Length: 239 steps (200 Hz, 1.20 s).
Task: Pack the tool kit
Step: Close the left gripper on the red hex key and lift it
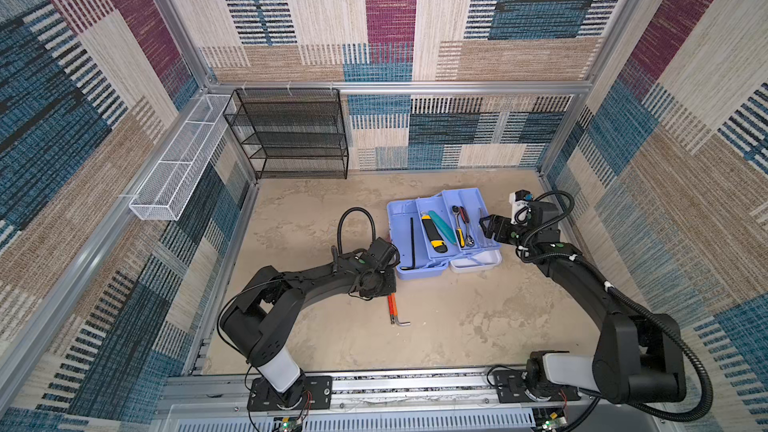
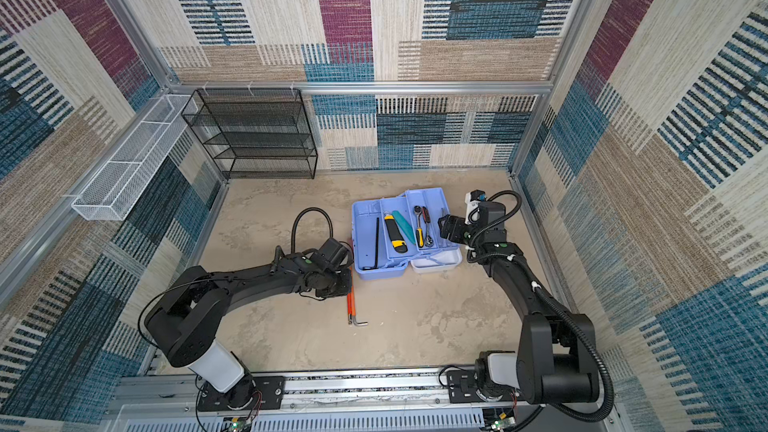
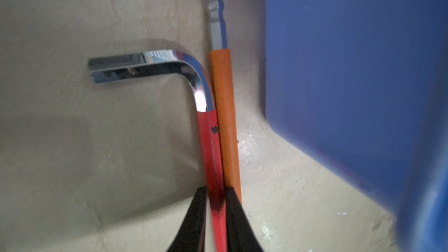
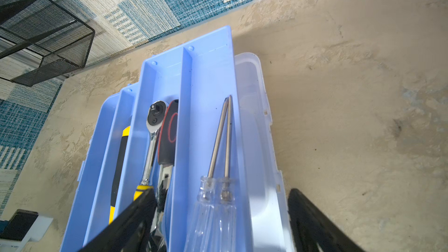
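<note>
- Left end effector (image 3: 216, 191): clamped on red key (image 3: 209, 141) (orange key (image 3: 224, 93) just beside), on tabletop (image 3: 97, 166).
- Right end effector (image 4: 221, 192): spread apart over tool kit (image 4: 208, 69) screwdrivers (image 4: 218, 141).

Place: we read a robot lab test cell.
Enclosure: aluminium frame (image 1: 457, 87), patterned wall panels (image 1: 316, 6).
Rig: left arm (image 1: 316, 280), right arm (image 1: 582, 284) bolted to base rail (image 1: 415, 386).

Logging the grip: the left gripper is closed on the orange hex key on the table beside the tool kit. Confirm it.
Wrong key. The left wrist view shows the left gripper closed on the red hex key; the orange hex key lies alongside, outside the jaws. The table and tool kit are as stated.
</note>
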{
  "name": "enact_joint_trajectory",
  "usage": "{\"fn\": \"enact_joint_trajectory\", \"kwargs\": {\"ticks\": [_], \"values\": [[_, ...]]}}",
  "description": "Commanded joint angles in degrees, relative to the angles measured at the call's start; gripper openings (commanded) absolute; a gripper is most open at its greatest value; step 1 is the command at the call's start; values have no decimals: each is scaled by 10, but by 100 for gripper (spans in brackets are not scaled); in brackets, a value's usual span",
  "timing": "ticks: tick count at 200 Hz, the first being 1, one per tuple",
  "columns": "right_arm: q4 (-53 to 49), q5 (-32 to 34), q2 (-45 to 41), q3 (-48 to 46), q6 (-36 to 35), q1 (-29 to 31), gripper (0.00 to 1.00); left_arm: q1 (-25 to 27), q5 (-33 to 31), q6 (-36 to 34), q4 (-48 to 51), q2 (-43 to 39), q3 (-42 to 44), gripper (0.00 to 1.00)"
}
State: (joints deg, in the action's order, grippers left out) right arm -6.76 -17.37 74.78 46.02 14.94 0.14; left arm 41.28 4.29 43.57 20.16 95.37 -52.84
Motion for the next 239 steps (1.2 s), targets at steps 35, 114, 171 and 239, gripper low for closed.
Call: {"fn": "enact_joint_trajectory", "kwargs": {"ticks": [35, 114, 171, 239], "values": [[14, 12, 1, 0, -5, 1, 87, 0, -21, -7, 41, 19, -10, 18], [15, 13, 9, 5, -7, 1, 87, 0, -83, -40, 135, 26, -12, 17], [13, 12, 15, 10, -9, 0, 87, -6, -114, -49, 168, 15, 9, 17], [12, 12, 18, 13, -9, 1, 87, -14, -146, -62, 199, 6, 24, 27]]}}
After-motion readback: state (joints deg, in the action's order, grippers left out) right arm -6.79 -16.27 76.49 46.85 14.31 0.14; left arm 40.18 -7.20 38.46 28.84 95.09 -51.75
